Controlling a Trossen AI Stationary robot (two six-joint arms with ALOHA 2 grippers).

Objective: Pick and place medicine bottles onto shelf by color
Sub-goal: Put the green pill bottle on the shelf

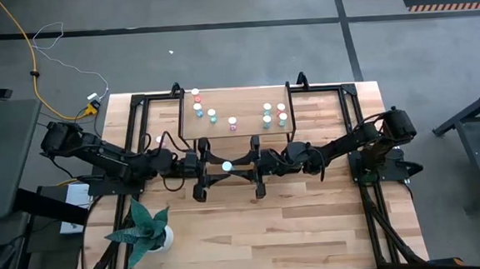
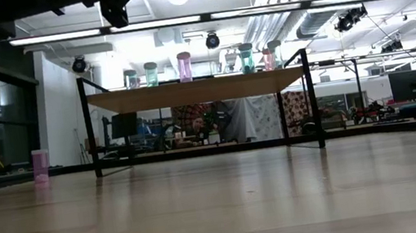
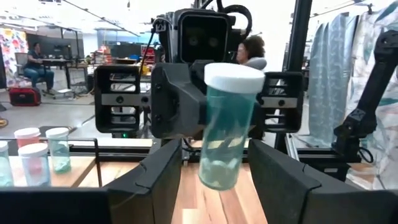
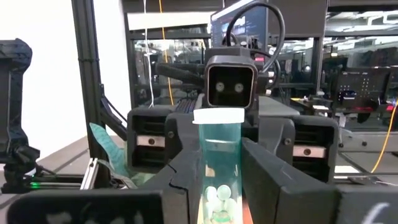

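Observation:
A teal medicine bottle (image 1: 226, 165) with a white cap hangs above the table's middle, in front of the shelf (image 1: 246, 101). My two arms meet there. My right gripper (image 4: 219, 186) is shut on this bottle (image 4: 219, 155). My left gripper (image 3: 214, 186) faces it from the table's left and is open. Its fingers stand on either side of the bottle's lower part (image 3: 219, 168) with small gaps. Several pink, red and teal bottles (image 1: 212, 114) stand on the shelf top, some at its left, one (image 1: 232, 121) in the middle and some at its right (image 1: 274, 114). My right gripper pinches the teal bottle's body (image 4: 205, 168) between its two fingers, below the white cap (image 4: 217, 116). The fingers (image 3: 180, 99) come in level from the table's right side. The bottle stands cap up, lifted clear of the table.
A pink bottle (image 2: 40, 166) stands on the table left of the shelf's legs. A white pot with a green plant (image 1: 145, 228) sits near the front left corner. Black frame rails (image 1: 136, 124) run along both table sides. Bare wood lies in front of the arms.

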